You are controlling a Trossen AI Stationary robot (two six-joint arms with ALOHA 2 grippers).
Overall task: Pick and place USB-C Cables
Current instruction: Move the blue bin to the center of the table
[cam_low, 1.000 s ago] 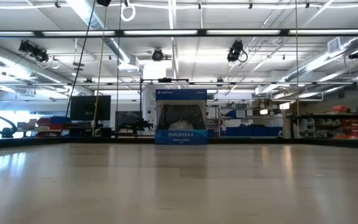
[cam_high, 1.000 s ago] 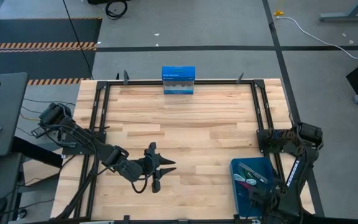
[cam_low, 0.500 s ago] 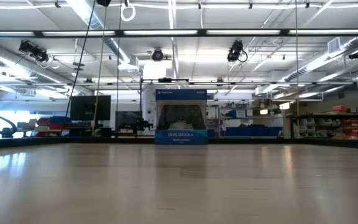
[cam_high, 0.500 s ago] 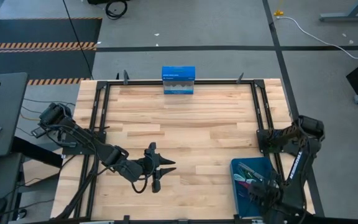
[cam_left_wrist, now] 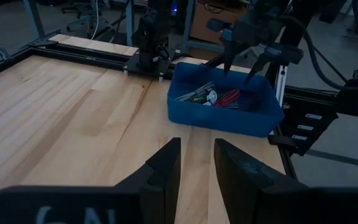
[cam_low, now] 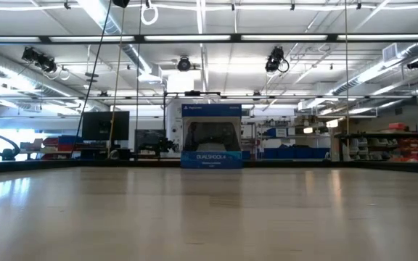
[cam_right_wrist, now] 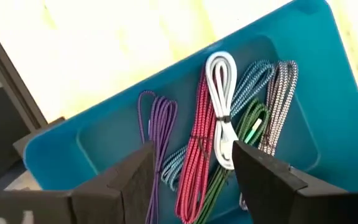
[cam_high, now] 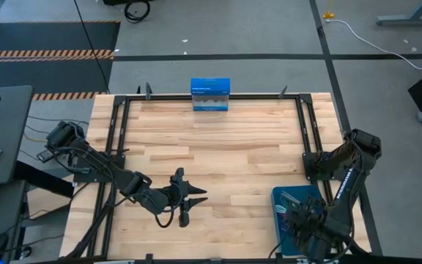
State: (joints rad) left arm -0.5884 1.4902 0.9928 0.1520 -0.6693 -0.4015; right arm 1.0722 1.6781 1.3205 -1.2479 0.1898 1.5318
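Right gripper (cam_right_wrist: 191,171), jaws spread, hovers over USB-C Cables (cam_right_wrist: 219,134) in blue bin (cam_right_wrist: 104,137).

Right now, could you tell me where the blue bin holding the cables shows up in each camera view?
High view: blue bin at the table's near right corner, under the right gripper.
Low view: not in it.
Left wrist view: bin ahead, beyond the open left gripper.
Right wrist view: bin fills the picture.
Shared landmark: the bundled cables inside.
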